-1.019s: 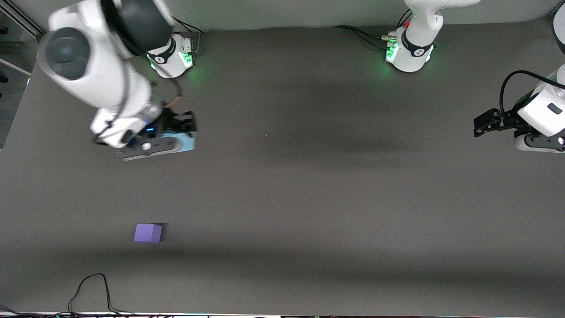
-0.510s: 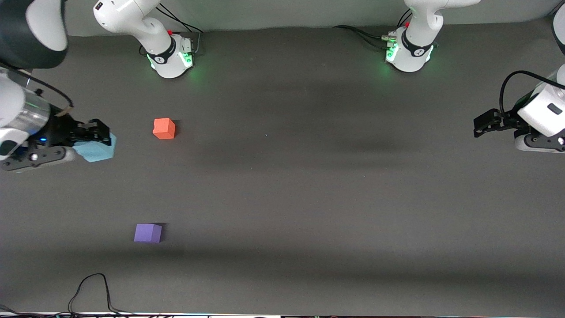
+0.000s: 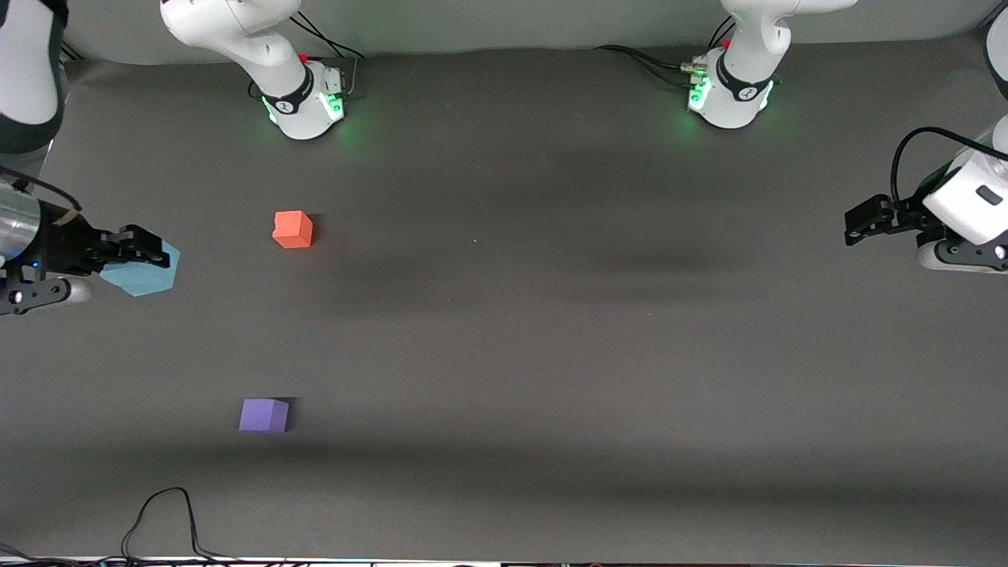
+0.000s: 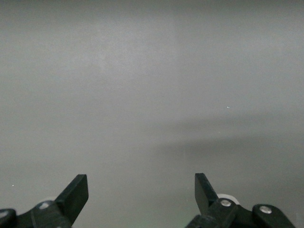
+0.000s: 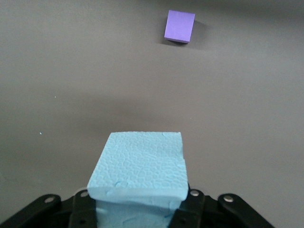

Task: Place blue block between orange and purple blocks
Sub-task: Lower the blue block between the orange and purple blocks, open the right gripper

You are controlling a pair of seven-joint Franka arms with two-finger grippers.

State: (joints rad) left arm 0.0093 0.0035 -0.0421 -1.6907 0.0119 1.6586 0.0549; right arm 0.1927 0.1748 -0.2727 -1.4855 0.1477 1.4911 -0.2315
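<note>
right end effector (image 3: 146,258) clamps blue block (image 3: 142,276) | left end effector (image 3: 854,224) wide, waiting

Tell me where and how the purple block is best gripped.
The purple block sits flat on the table with free space all round it, so probably best from straight above, gripper closing on two opposite side faces. Its flat parallel sides suit a two-finger pinch. The right gripper is shut on the blue block; the left gripper is open and free.
</note>
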